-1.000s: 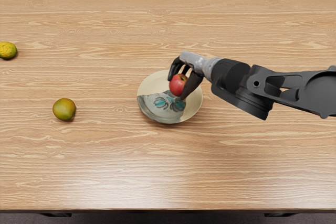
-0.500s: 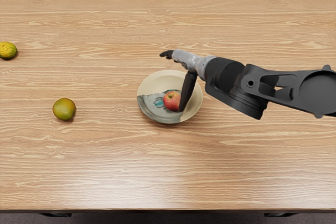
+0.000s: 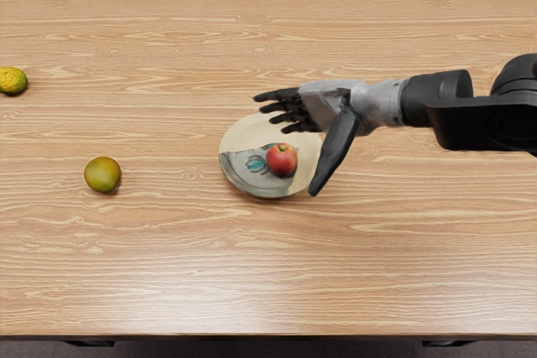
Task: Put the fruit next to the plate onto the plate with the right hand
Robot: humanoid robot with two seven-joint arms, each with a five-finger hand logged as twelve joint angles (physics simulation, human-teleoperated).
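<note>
A red apple (image 3: 282, 159) lies on the round cream plate (image 3: 243, 133) with a grey-teal pattern, near the table's middle. My right hand (image 3: 298, 136) hovers over the plate's far right side, its arm coming in from the right edge. Its fingers (image 3: 281, 108) are spread flat and the thumb (image 3: 331, 157) points down past the plate's right rim. The hand holds nothing and sits apart from the apple. The left arm does not show.
A yellow-green fruit (image 3: 102, 174) lies on the wooden table (image 3: 268, 274) left of the plate. Another yellow-green fruit (image 3: 12, 80) sits at the far left edge. The table's front edge runs along the bottom.
The hand let go of the apple, which dropped onto the plate and settled. The fingers opened, and the hand rose and drew back to the right.
</note>
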